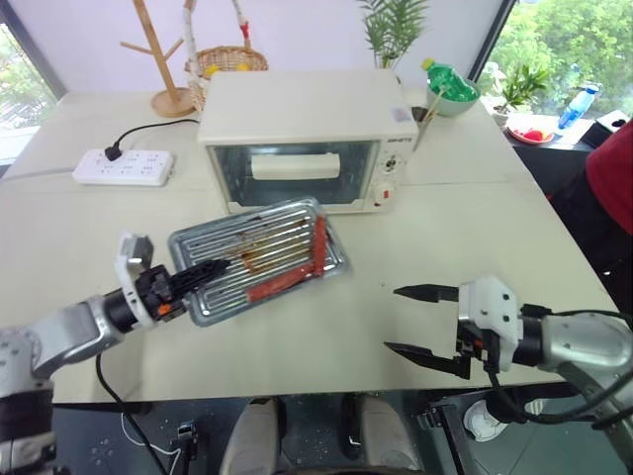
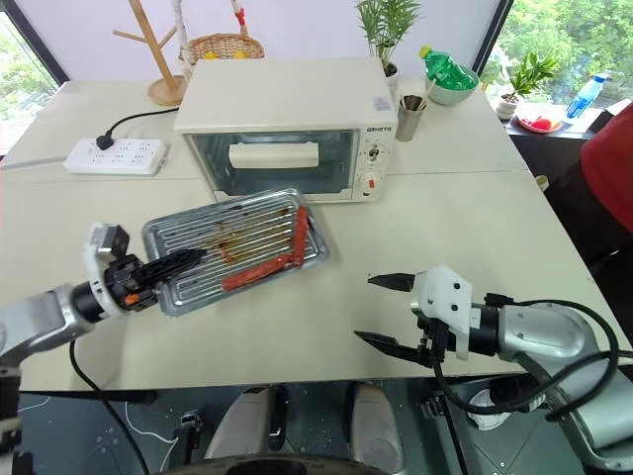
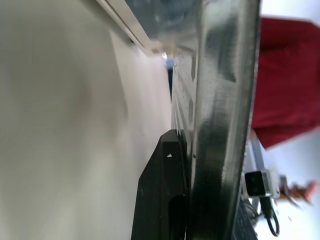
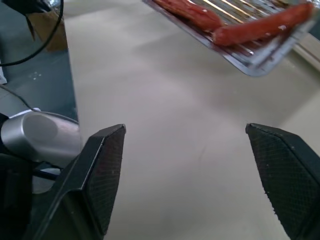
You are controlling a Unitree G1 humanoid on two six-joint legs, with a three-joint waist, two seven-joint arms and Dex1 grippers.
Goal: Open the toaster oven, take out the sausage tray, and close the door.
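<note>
Left eye view: a boxy cream oven [image 1: 309, 139] with its glass door [image 1: 295, 170] shut stands on the pale matte table [image 1: 475, 188]. Just in front of it lies the ribbed, shiny metal tray [image 1: 259, 255], rectangular, grease-stained, holding two glossy red-orange sausages [image 1: 287, 277]. The left gripper [image 1: 203, 271] has its black fingers pinched on the tray's near-left rim. The right gripper [image 1: 423, 325] hangs over bare table, well apart from the tray, its textured pads [image 4: 107, 175] spread wide and empty.
</note>
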